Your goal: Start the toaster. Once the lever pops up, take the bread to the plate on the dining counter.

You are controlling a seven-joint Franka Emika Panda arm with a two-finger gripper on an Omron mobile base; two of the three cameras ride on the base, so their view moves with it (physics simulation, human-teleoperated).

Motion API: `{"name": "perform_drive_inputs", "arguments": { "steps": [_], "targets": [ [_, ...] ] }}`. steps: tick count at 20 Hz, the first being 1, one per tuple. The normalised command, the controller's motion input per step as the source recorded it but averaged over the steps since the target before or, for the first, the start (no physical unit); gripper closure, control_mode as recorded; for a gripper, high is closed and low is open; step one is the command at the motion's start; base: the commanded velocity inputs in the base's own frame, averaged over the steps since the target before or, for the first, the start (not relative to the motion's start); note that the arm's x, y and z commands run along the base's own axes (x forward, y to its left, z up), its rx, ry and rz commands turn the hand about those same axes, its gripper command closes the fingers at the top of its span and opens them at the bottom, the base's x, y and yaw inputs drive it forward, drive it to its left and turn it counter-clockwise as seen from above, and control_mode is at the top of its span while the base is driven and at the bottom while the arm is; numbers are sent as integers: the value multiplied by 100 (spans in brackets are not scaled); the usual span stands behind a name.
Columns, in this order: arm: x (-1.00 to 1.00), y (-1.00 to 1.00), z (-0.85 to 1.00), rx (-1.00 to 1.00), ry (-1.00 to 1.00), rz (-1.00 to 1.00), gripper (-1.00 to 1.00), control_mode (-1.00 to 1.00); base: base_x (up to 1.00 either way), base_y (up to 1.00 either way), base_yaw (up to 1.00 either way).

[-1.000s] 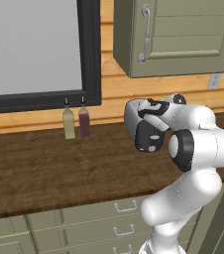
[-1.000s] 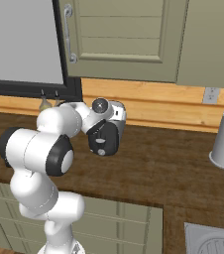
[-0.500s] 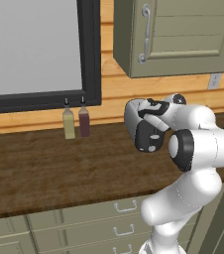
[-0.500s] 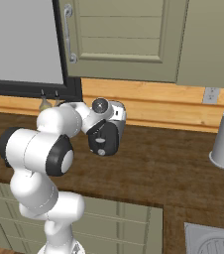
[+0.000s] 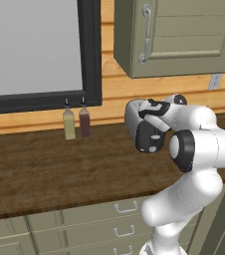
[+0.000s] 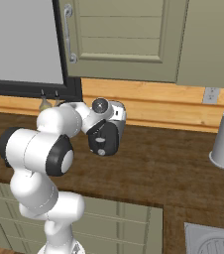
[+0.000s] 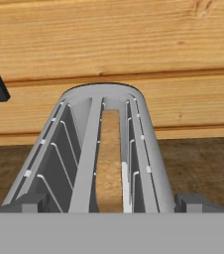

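The pincer (image 7: 109, 204) hangs released, its tips wide apart, right above the toaster (image 7: 101, 149). Bread (image 7: 109, 158) stands in the right-hand slot toward 12 o'clock. The lever is unseen; the robot should find it first, then press fully down.

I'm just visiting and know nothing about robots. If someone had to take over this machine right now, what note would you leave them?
Gripper: jaws wide open, holding nothing, looking along the top of the toaster.
Bread: what looks like the tan slice sits in the toaster's right-hand slot.
Done: the hand is lined up at the toaster; lever state can't be told.
Left: start the toaster, wait for the pop, carry the bread to the plate on the dining counter.
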Motion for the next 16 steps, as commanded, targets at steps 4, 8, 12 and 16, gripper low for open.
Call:
{"name": "perform_drive_inputs", "arguments": {
  "steps": [4, 8, 12, 16],
  "targets": [
    [0, 0, 0, 0, 0, 0, -100, -100, 0, 0, 0],
    [0, 0, 0, 0, 0, 0, -100, -100, 0, 0, 0],
    [0, 0, 0, 0, 0, 0, -100, -100, 0, 0, 0],
    [0, 0, 0, 0, 0, 0, -100, -100, 0, 0, 0]
  ]
}}
